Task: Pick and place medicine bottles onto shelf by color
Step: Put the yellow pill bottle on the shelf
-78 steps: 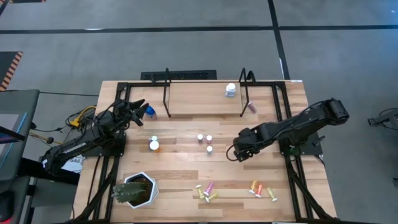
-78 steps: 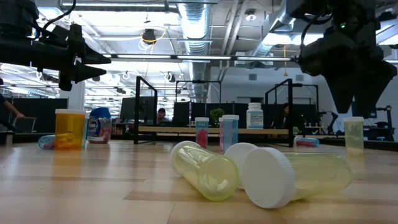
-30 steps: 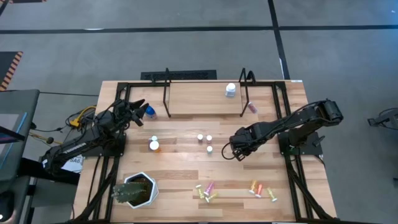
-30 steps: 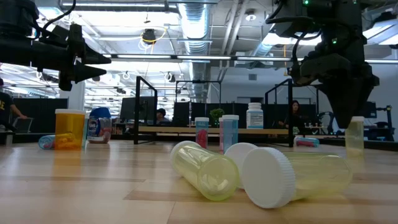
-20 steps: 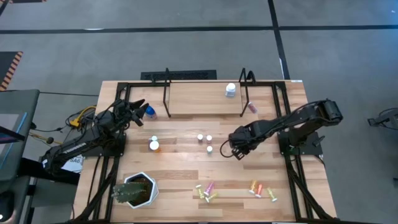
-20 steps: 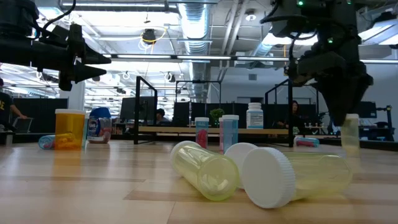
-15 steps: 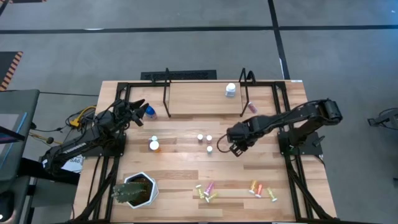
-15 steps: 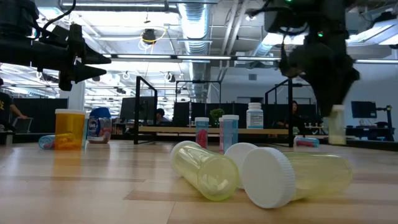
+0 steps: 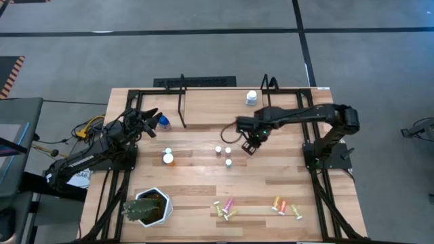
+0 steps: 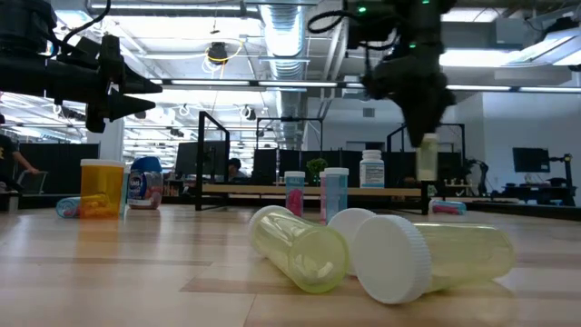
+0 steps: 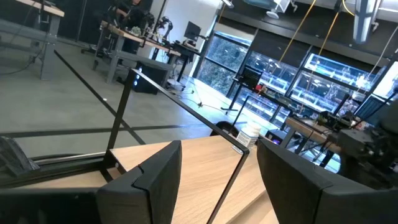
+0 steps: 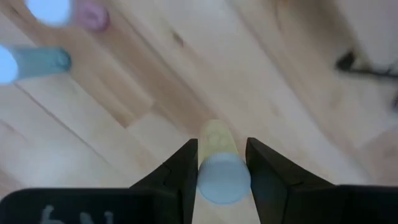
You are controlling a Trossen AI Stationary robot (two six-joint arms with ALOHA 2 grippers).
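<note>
Your right gripper (image 9: 249, 145) carries a pale yellow bottle (image 12: 216, 163) clamped between its jaws just before the shelf (image 9: 217, 108), which holds one white bottle (image 9: 251, 97); most remain on the worktop (image 9: 196, 190).

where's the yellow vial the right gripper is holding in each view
High: hidden under the right gripper, just in front of the shelf.
Low: yellow vial hangs off the table, upper right of centre.
Left wrist: not in it.
Right wrist: vial between the fingers, bottom centre.
Shared landmark: the shelf's white bottle.
</note>
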